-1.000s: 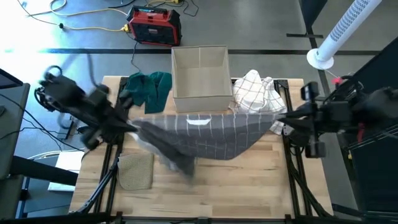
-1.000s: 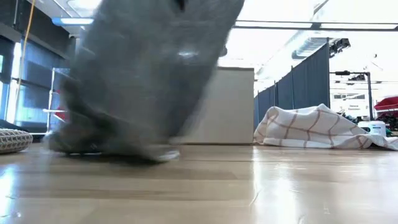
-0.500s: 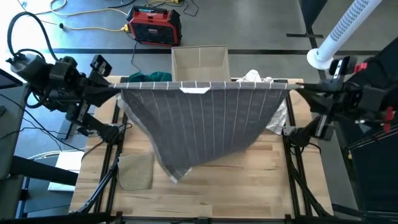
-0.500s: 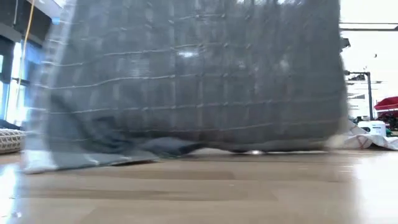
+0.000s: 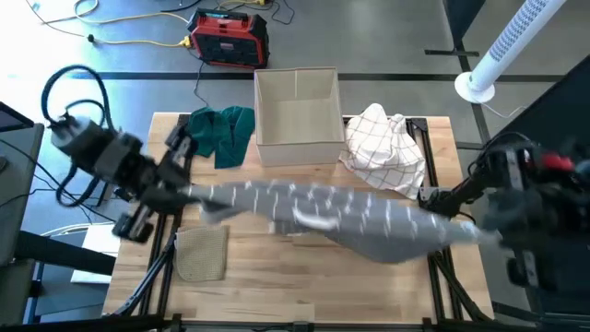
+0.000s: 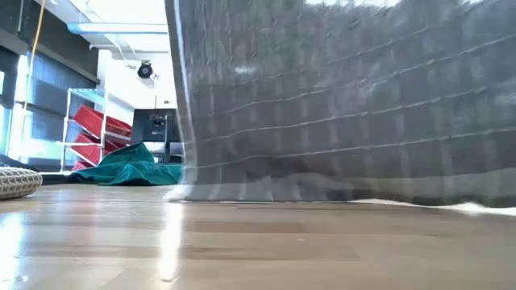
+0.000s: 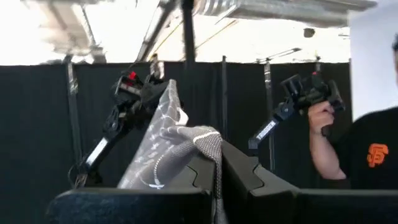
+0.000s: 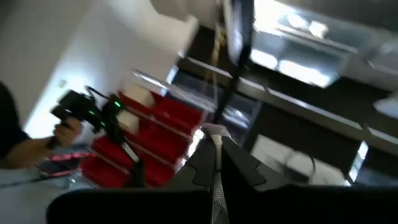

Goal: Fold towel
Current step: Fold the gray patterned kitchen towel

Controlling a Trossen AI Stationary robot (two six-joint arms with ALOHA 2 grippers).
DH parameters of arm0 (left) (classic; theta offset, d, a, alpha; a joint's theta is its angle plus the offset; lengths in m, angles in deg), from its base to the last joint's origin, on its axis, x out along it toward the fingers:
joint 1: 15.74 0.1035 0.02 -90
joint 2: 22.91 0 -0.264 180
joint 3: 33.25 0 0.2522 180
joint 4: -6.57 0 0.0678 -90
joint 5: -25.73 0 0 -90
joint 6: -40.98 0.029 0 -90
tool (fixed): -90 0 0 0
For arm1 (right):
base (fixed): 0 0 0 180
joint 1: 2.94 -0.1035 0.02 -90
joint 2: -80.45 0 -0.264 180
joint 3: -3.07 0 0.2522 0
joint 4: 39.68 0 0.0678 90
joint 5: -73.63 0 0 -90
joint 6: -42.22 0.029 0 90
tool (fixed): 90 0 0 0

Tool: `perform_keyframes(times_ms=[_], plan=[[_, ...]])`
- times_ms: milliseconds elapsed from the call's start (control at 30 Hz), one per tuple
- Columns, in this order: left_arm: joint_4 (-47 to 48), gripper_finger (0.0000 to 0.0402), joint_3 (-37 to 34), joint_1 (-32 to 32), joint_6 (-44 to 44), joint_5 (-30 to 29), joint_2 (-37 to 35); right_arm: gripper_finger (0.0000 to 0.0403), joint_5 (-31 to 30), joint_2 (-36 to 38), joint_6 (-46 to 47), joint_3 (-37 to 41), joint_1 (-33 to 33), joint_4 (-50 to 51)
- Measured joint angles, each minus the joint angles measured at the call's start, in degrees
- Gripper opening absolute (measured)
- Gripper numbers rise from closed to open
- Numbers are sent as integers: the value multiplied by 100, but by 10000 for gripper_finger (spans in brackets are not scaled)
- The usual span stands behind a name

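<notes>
The grey towel (image 5: 350,217), stretched high half a second ago, is still held up over the counter (image 5: 304,277), gripped at opposite corners by the closed left hand (image 5: 182,192) and right hand (image 5: 452,214); laying flat is likely next.

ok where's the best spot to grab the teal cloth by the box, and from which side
Grip the raised bunched ridge of the teal cloth from straight above. It lies crumpled in a heap on the table left of the box, so the folds stand up to pinch. Both grippers are holding the grey towel.

matt grey cloth towel (image 5: 350,217), glossy wood table (image 5: 304,277)
</notes>
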Motion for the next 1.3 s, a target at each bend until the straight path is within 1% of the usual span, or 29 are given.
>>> perform_keyframes(times_ms=[67,200,267,367,467,767,800,833,933,1000,1067,1100,1133,1167,1200,1300], plan=[[-349,0,0,-242,328,2,103,0,120,-95,-280,0,-160,-149],[-850,0,-2,-777,997,-80,180,0,144,-331,-1147,5,-433,-465],[-995,0,-4,-1010,1229,-257,181,0,79,-436,-1582,9,-552,-654],[-1087,0,-9,-1264,1401,-690,185,0,30,-549,-2147,11,-662,-939],[-1167,0,-11,-1438,1448,-1078,205,0,-72,-607,-2542,11,-722,-1192],[-1615,0,-11,-1742,1908,-1553,281,0,-479,-637,-3365,11,-773,-1912],[-1648,0,-11,-1769,1981,-1665,284,0,-647,-638,-3453,11,-779,-2029],[-1662,0,-11,-1792,2099,-1919,276,0,-925,-633,-3551,11,-786,-2173],[-1687,0,-10,-1844,2508,-2932,235,0,-2042,-608,-4001,5,-792,-2594],[-1677,0,-1,-1842,2767,-3800,205,0,-2923,-606,-4253,3,-723,-2824],[-1663,0,0,-1771,2936,-4809,198,0,-3805,-589,-4298,3,-610,-2873],[-1608,0,0,-1691,2976,-5285,198,0,-4079,-567,-4102,4,-537,-2760],[-1484,0,0,-1590,2981,-5657,200,0,-4169,-535,-3788,4,-458,-2556],[-1305,0,0,-1492,2914,-5914,202,0,-4277,-502,-3525,4,-392,-2299],[-1048,0,0,-1398,2795,-6045,198,0,-4462,-467,-3283,4,-321,-1997],[-15,0,0,-1125,1970,-5984,151,0,-4901,-349,-2340,4,-49,-850]])
